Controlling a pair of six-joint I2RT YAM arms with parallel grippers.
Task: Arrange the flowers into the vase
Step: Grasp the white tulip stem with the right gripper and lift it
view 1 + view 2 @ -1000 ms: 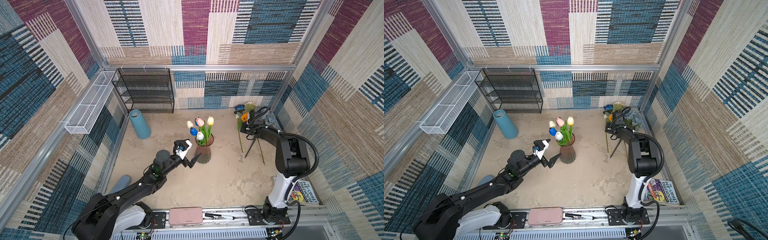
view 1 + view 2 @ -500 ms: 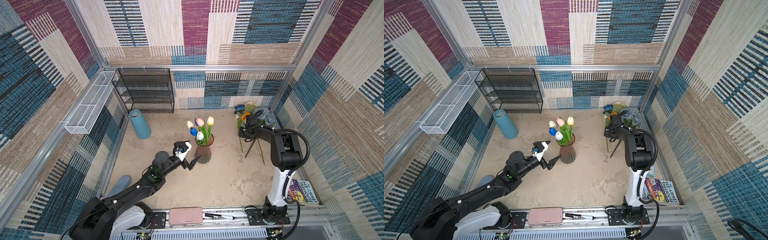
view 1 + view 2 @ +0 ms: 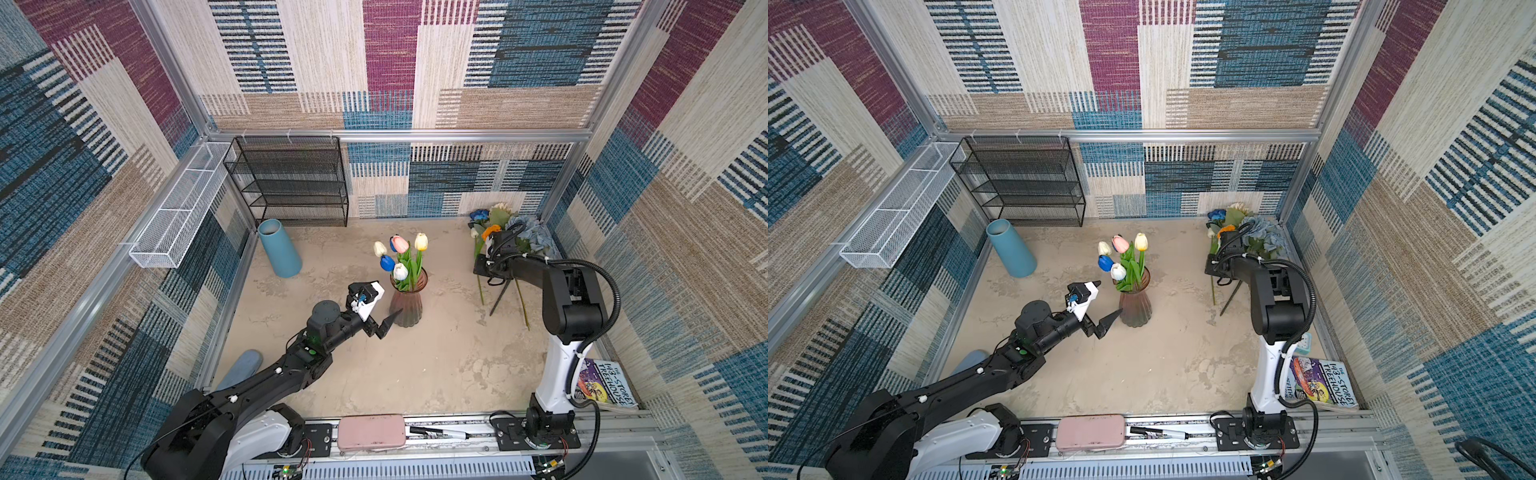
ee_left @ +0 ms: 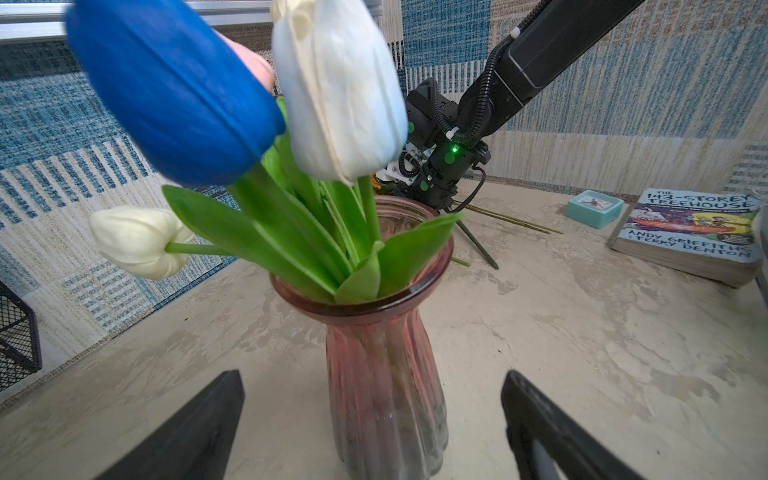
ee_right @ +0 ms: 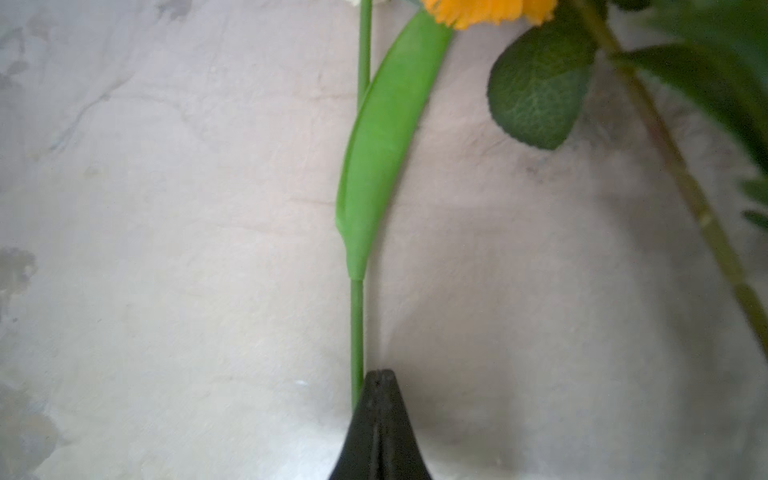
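A pink ribbed glass vase (image 3: 407, 309) (image 3: 1134, 309) (image 4: 384, 374) stands mid-table and holds several tulips (image 3: 401, 253) in blue, white, pink and yellow. My left gripper (image 3: 388, 299) (image 4: 372, 376) is open just left of the vase, a finger on either side of its body and apart from it. The other flowers (image 3: 511, 228) lie at the back right: orange sunflower (image 5: 486, 10), dusty-blue bunch (image 3: 534, 235), deep-blue rose (image 3: 480, 215). My right gripper (image 3: 482, 266) (image 5: 379, 374) is shut low over a green tulip stem (image 5: 356, 324), which runs beside its fingertips, not visibly between them.
A blue cylinder (image 3: 279, 249) stands at the back left beside a black wire rack (image 3: 291, 183) and a white mesh basket (image 3: 178, 208). A book (image 3: 602, 384) and teal clock (image 4: 594, 208) lie front right. A pink case (image 3: 371, 432) and marker (image 3: 440, 433) sit on the front rail.
The right gripper's jaws have closed over the last second, and that arm has settled lower by the loose stems. The left arm has barely moved.
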